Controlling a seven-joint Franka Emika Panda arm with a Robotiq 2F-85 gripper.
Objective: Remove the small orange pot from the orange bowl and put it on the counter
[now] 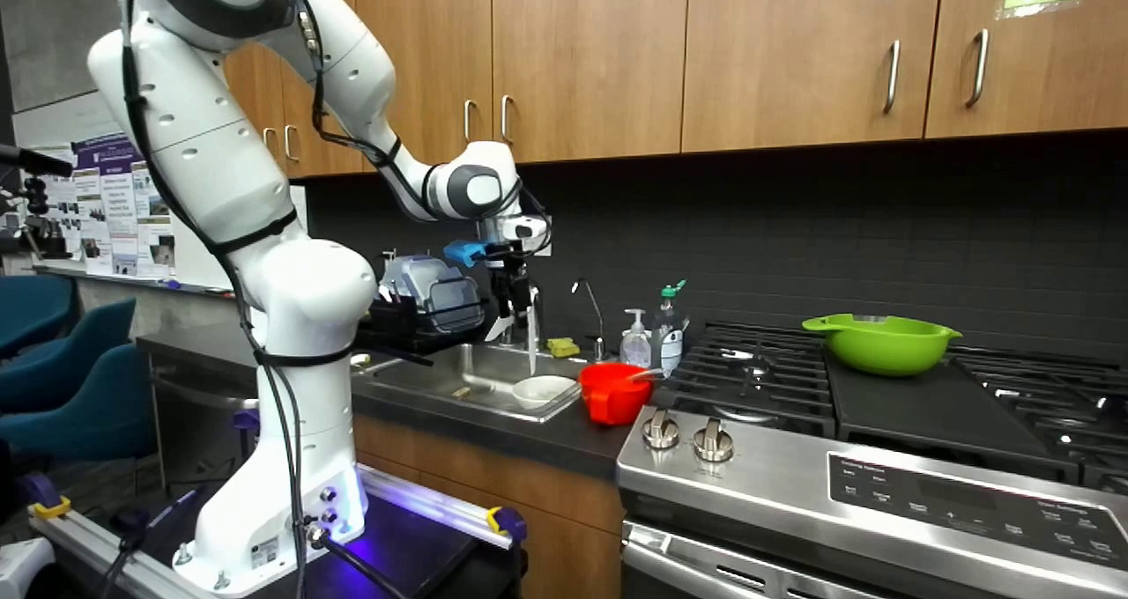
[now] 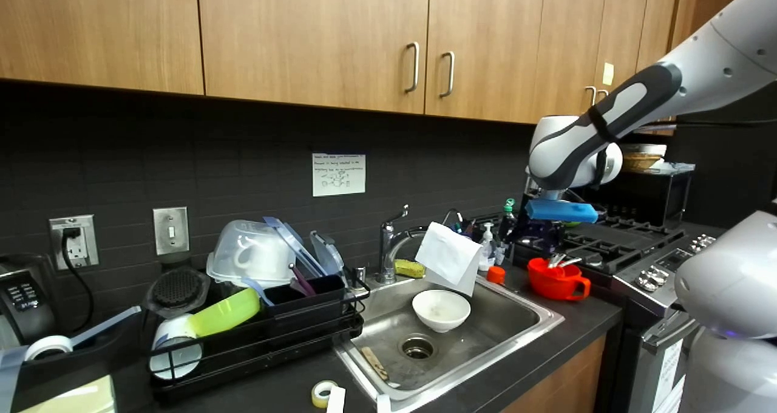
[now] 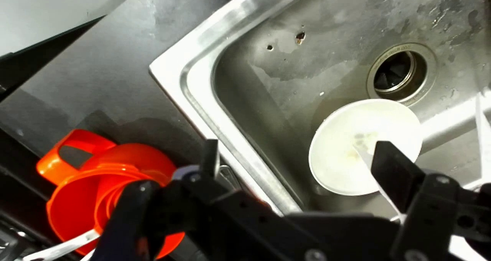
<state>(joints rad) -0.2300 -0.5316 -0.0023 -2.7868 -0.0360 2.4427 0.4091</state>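
Observation:
The orange bowl [image 1: 617,396] stands on the dark counter [image 1: 564,436] between sink and stove. It also shows in an exterior view [image 2: 555,285] and at the lower left of the wrist view [image 3: 71,211]. A smaller orange pot [image 3: 105,199] sits nested inside it, with metal handles sticking out; the gripper partly covers it. Another small orange vessel [image 2: 496,274] stands on the counter by the sink's back corner. My gripper [image 3: 297,157] is open and empty, pointing down above the sink edge. In an exterior view it [image 1: 511,304] hangs above the faucet area, higher than the bowl.
The steel sink [image 2: 522,334] holds a white bowl [image 2: 441,310]. White paper [image 2: 449,255] hangs by the faucet [image 2: 388,249]. Soap bottles [image 1: 636,343] stand behind the orange bowl. A dish rack [image 2: 255,340] is on one side; the stove [image 1: 749,405] carries a green bowl [image 1: 881,345].

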